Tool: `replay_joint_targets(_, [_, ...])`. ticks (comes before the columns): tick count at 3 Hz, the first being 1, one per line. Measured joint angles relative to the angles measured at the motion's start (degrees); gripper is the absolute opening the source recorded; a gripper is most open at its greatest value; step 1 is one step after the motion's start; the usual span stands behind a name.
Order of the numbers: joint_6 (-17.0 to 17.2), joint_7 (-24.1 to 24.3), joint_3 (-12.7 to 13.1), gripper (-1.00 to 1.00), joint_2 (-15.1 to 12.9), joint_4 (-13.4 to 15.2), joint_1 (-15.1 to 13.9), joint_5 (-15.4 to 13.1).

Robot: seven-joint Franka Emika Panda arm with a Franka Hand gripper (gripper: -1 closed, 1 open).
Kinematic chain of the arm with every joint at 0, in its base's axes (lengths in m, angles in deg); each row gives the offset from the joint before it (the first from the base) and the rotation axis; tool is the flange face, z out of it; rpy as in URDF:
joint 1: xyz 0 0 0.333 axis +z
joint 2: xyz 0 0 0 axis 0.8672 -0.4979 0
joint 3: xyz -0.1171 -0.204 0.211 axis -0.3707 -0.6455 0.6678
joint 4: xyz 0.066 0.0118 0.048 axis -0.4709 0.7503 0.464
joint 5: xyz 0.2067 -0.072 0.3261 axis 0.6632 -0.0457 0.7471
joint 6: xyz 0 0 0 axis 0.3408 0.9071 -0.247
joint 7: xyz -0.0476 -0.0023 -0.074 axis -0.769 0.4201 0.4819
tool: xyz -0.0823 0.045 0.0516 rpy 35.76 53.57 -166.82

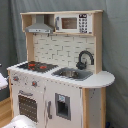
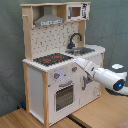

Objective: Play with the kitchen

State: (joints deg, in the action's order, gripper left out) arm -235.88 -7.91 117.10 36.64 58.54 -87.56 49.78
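Tall white and light-wood toy kitchen (image 2: pixel 52 75) stands on wooden tabletop (image 2: pixel 30 120); rigid, bulky, likely light but tippy. Best holds: oven door handle (image 2: pixel 64 85) and knobs below stovetop. Tool (image 2: pixel 77 61) at stovetop's front right edge; grip state cannot tell.

Open room before the kitchen (image 2: pixel 55 75)

A tall white and light-wood toy kitchen (image 1: pixel 60 85) (image 2: pixel 60 65) stands upright in both exterior views. Its oven door is closed. A black faucet arches over the sink, beside the black-red stovetop.
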Motion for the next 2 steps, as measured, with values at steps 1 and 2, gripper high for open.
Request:
replay_joint_targets(1, [-0.1,-6.5,-0.7,1.00,0.3,1.4,0.5,0.0])
replay_joint_targets(2, [-0.3,-12.3,-2.1,1.00,0.2,1.4,0.6,0.0])
